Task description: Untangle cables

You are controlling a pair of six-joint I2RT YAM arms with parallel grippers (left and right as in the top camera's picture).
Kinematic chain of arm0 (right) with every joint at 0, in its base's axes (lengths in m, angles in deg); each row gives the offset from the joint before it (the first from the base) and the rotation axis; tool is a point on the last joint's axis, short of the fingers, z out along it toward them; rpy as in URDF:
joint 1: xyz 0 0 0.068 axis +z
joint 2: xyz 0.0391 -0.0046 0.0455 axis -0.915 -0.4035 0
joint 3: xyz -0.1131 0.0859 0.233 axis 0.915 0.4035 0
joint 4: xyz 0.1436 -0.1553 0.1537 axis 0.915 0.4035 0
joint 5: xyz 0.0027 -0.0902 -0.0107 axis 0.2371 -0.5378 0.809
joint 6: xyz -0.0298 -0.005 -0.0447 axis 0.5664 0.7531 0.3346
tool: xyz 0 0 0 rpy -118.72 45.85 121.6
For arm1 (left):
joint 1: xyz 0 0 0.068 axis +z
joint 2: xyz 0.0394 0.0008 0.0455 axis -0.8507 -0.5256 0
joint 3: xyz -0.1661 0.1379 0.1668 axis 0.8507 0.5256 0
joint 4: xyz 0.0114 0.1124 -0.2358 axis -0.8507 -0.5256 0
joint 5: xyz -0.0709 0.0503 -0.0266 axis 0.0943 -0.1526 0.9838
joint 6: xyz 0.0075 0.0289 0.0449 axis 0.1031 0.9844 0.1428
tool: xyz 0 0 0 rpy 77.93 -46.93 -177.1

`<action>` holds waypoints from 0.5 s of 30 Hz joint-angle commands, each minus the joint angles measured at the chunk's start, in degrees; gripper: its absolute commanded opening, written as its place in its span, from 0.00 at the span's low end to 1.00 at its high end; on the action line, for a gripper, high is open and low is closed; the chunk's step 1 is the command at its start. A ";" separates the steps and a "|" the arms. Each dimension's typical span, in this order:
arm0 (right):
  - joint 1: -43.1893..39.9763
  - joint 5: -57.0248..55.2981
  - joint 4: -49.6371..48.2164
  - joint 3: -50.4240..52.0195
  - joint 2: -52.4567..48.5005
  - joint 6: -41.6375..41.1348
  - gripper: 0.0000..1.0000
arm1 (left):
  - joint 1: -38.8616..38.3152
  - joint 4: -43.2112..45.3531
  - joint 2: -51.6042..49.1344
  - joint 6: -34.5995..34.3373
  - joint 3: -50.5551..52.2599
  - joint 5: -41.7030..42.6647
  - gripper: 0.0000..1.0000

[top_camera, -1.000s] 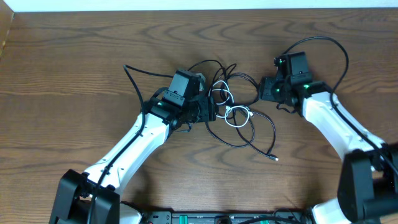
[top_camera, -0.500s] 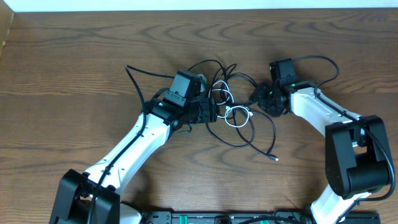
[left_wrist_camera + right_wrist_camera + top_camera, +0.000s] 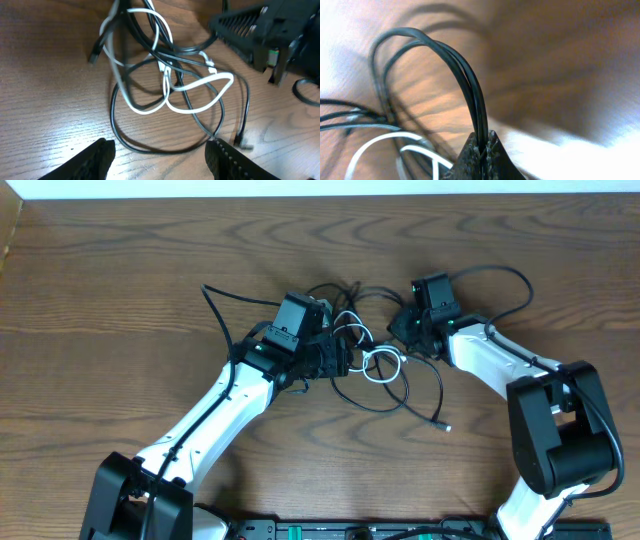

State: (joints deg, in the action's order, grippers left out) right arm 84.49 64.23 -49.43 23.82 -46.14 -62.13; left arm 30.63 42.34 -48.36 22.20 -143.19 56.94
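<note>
In the left wrist view the left gripper (image 3: pixel 160 150) sits at the bottom edge, its fingers (image 3: pixel 100 157) spread wide and holding nothing, hovering over the near side of the cables (image 3: pixel 372 355). Just beyond the tips a black loop lies flat on the table (image 3: pixel 120 300). Past it the white cable (image 3: pixel 200 84) folds into several loops that cross over and under the black strands. At the upper right of that view stands the right gripper (image 3: pixel 482 145).

Its own camera shows its tips pinched together on two or three black cables (image 3: pixel 472 92), which arch up and over to the upper left before dropping toward the white loops at the lower left.

From overhead the knot lies mid-frame between the two grippers. One black tail runs to the lower right and ends in a small plug (image 3: pixel 445 428), apart from the heap.

These cords look light and limp. They should follow any pull with little resistance, but they will drag their neighbours along wherever strands cross. The jackets look smooth, so a loose pinch may slip, and a grip on one strand beats a bundle like the one the right side holds. The plug is stiff and could snag in a loop.

A good hold for the left side is probably the white cable's open outer loop, clear of crossings. The free plug tail looks easiest to draw out, pulled slowly and away from the knot
</note>
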 commanded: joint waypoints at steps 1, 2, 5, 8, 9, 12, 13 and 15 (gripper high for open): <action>-1.66 6.21 -0.24 -1.40 5.49 22.27 0.01 | 0.00 -0.09 0.44 1.42 -0.42 0.55 0.63; -1.79 7.63 0.31 -1.49 8.55 28.46 0.01 | 0.00 0.00 0.44 1.90 -0.42 0.37 0.63; -1.77 7.74 2.95 -1.49 17.14 40.41 0.01 | 0.22 0.37 0.52 3.41 -0.42 0.15 0.63; -1.70 7.76 7.39 -1.49 26.23 49.46 0.01 | 1.95 1.29 1.84 3.58 -0.42 0.17 0.63; -1.68 7.80 9.07 -1.49 29.05 51.34 0.01 | 2.86 1.79 2.75 3.58 -0.42 0.17 0.63; -1.68 8.52 14.97 -1.49 35.65 56.11 0.01 | 5.99 4.57 6.49 3.58 -0.42 0.17 0.63; -1.70 8.37 17.18 -1.49 37.16 56.76 0.01 | 7.06 5.68 8.02 3.58 -0.42 0.17 0.63; -1.70 8.17 20.00 -1.49 38.36 56.76 0.01 | 8.33 6.73 9.92 3.56 -0.42 0.17 0.63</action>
State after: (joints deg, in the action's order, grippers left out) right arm 82.85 71.85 -31.79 22.67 -9.44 -10.79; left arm 36.57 47.61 -42.92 24.83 -143.14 57.03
